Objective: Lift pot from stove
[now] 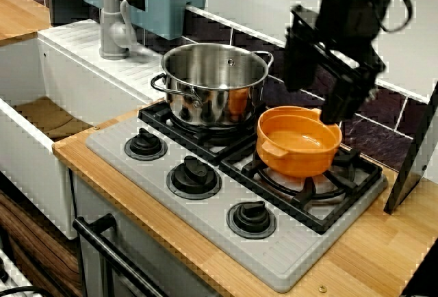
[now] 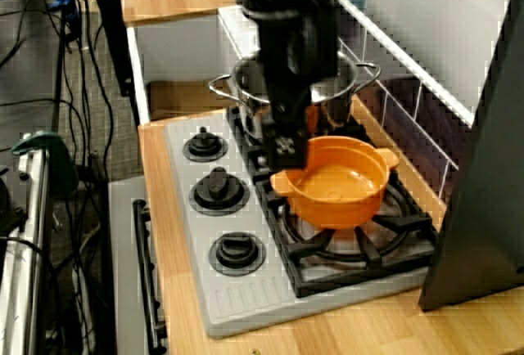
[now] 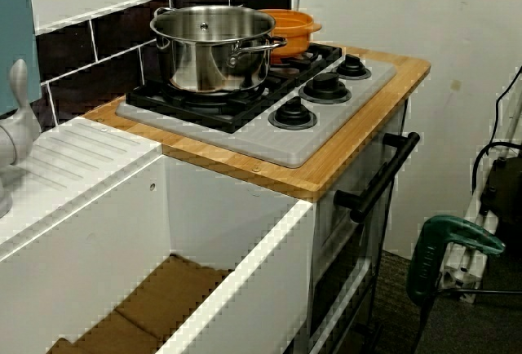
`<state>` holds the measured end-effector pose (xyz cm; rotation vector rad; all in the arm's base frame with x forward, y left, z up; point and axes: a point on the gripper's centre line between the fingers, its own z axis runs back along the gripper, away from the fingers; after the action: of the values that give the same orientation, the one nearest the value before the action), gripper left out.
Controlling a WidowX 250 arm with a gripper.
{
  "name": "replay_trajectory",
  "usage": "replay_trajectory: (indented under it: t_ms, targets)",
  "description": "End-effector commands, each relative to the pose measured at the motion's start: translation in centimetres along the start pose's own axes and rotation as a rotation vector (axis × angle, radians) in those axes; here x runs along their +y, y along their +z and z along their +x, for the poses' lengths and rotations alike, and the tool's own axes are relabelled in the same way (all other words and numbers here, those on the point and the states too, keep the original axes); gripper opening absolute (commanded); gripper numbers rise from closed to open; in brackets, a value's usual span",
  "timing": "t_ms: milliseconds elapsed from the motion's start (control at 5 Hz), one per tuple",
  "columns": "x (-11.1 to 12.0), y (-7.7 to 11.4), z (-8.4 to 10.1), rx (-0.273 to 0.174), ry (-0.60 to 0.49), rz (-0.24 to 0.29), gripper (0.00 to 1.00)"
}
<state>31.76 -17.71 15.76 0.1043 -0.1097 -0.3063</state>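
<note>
The orange pot (image 1: 299, 143) (image 2: 340, 179) sits on the right black burner grate (image 1: 342, 187) of the grey stove (image 1: 205, 208) (image 2: 196, 240). My black gripper (image 1: 333, 115) (image 2: 288, 155) comes down from above and is shut on the pot's rim beside one stubby handle. The pot is without a lid and looks empty. In the view from the sink side only part of the pot's rim (image 3: 298, 21) and side and one handle show behind the steel pot, and the gripper cannot be made out there.
A taller shiny steel pot (image 1: 213, 85) (image 2: 327, 85) (image 3: 214, 48) stands on the left burner, close beside the orange pot. Three black knobs (image 1: 194, 176) line the stove's front. A black panel (image 1: 417, 153) leans at the right. A white sink (image 1: 41, 105) and a grey tap lie to the left.
</note>
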Motion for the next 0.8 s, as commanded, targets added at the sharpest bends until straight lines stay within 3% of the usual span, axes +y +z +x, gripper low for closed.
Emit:
replay_trajectory:
  t_ms: [0,600]
  targets:
    - [-0.1,-0.2,3.3,-0.041,0.023,0.008,1.00]
    - [0.2,-4.0,4.0,0.017,0.038,0.081,1.00]
